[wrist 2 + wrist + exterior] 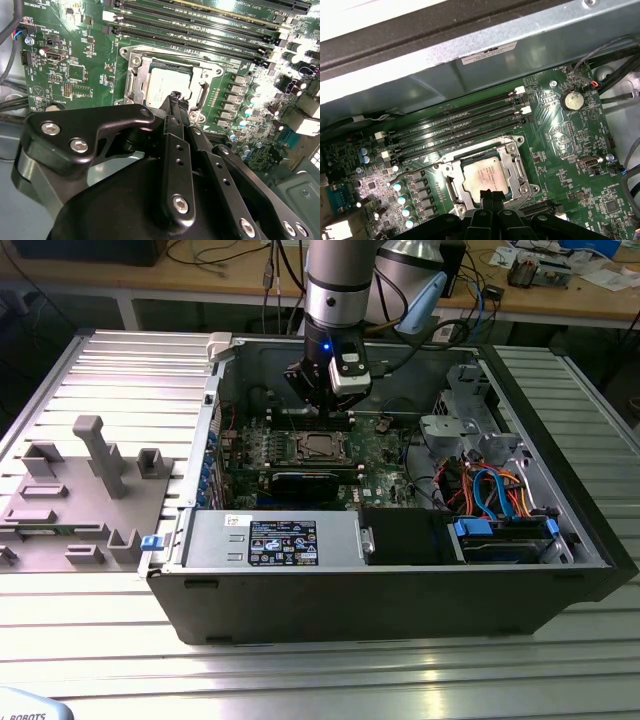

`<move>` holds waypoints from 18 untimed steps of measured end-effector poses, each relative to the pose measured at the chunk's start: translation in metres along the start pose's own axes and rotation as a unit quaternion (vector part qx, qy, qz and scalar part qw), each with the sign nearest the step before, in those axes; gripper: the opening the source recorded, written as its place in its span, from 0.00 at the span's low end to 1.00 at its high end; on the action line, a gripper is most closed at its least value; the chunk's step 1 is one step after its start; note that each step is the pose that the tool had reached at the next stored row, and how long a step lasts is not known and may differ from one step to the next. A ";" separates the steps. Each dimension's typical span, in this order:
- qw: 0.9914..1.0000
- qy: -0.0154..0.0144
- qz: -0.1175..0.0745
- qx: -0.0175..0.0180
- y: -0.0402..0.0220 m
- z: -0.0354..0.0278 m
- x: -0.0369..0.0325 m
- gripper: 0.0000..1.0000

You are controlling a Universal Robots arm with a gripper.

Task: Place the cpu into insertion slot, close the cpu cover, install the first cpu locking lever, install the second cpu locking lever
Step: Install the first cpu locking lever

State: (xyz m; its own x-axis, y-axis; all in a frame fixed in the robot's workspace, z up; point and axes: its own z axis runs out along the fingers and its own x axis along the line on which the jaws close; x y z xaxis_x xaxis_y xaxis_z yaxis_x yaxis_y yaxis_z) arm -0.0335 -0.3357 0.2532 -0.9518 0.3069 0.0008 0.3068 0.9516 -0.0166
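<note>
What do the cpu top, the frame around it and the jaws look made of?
The cpu: matte silver-grey metal top, with dull smudges. The cpu cover: thin bright metal, probably steel, glinting at its edges. The gripper: jaws look like black-coated metal with silver screw heads, though hard plastic can't be ruled out.

near edge of the cpu [482,175] hidden behind the gripper [491,196], gripper body cut off by the first wrist view's edge, locking levers too small to tell

Matt metal cpu [483,174], silvery cpu cover [516,167], black glossy tool [176,96]
</note>
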 end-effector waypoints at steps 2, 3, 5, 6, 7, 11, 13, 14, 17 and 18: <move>1.000 0.000 -0.001 0.000 0.0000 0.0000 0.0000 0.11; 1.000 0.000 -0.001 0.000 0.0000 0.0000 0.0000 0.11; 1.000 0.000 -0.003 0.000 0.0000 0.0000 0.0000 0.11; 1.000 0.000 -0.003 0.000 0.0000 0.0000 0.0000 0.11; 1.000 0.000 -0.003 0.000 0.0000 0.0000 0.0000 0.11; 1.000 0.000 -0.004 0.000 0.0000 0.0000 0.0000 0.11; 1.000 0.000 -0.005 0.000 0.0000 0.0001 0.0000 0.11; 1.000 0.000 -0.005 0.000 0.0000 0.0001 0.0000 0.11; 1.000 0.000 -0.005 0.000 0.0000 0.0001 0.0000 0.11; 1.000 0.000 -0.005 0.000 0.0000 0.0001 0.0000 0.11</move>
State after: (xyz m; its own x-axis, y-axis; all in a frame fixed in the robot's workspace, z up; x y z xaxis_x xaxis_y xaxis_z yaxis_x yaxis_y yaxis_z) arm -0.0335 -0.3357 0.2531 -0.9548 0.2971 0.0007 0.2970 0.9547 -0.0168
